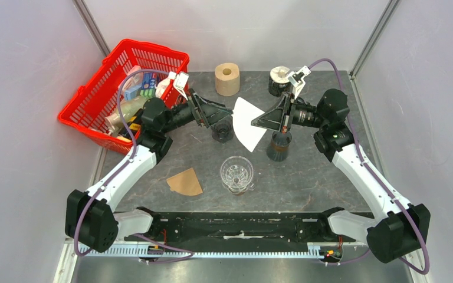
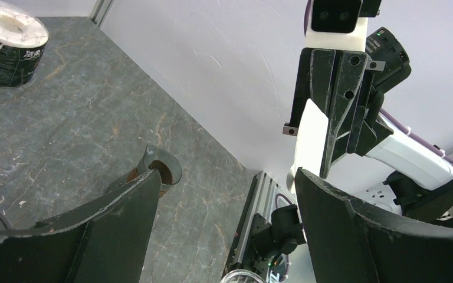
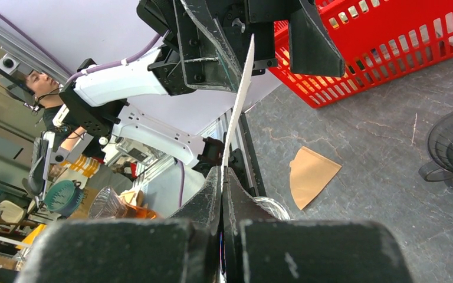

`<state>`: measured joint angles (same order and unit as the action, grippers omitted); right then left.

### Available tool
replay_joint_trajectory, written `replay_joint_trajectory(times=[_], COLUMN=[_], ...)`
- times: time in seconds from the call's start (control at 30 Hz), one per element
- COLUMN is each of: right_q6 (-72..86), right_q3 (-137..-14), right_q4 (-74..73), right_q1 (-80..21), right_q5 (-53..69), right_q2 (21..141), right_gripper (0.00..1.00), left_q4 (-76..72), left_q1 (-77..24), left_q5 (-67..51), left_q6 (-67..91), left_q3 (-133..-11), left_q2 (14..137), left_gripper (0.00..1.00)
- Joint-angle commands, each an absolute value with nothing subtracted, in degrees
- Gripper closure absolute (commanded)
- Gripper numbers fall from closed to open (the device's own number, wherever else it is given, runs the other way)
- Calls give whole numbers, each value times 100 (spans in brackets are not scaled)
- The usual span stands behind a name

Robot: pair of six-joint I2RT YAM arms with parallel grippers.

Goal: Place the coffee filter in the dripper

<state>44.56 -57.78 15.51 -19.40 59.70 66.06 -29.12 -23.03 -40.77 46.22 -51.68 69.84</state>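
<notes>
your right gripper (image 1: 256,122) is clamped on the white filter (image 1: 245,131). left gripper (image 1: 229,113) hangs open at its left edge, nearer the dripper (image 1: 223,132) just below-left.

The white coffee filter (image 1: 245,118) — a flat paper fan — hangs off the table (image 1: 312,177), turned on edge, pinched by the right gripper (image 3: 223,177). The dripper (image 1: 222,131), dark and seemingly mesh-walled, stands upright just below it — apart from it.
</notes>
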Motion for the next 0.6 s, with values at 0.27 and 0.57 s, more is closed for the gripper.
replay_joint_trajectory(times=[0.27, 0.57], right_q6=[4535, 4660], right_q3=[-5765, -5726], right_q4=[1811, 2018], right_q1=[-1977, -1988], right_q5=[6064, 6127], right_q2=[6474, 6474], right_gripper=[100, 100], left_q4=[-3003, -3091], left_q1=[-2345, -2379], left_q5=[-4128, -4272], left_q6=[4594, 4644], left_q3=[-5159, -5168], left_q2=[6835, 6871], left_gripper=[10, 10])
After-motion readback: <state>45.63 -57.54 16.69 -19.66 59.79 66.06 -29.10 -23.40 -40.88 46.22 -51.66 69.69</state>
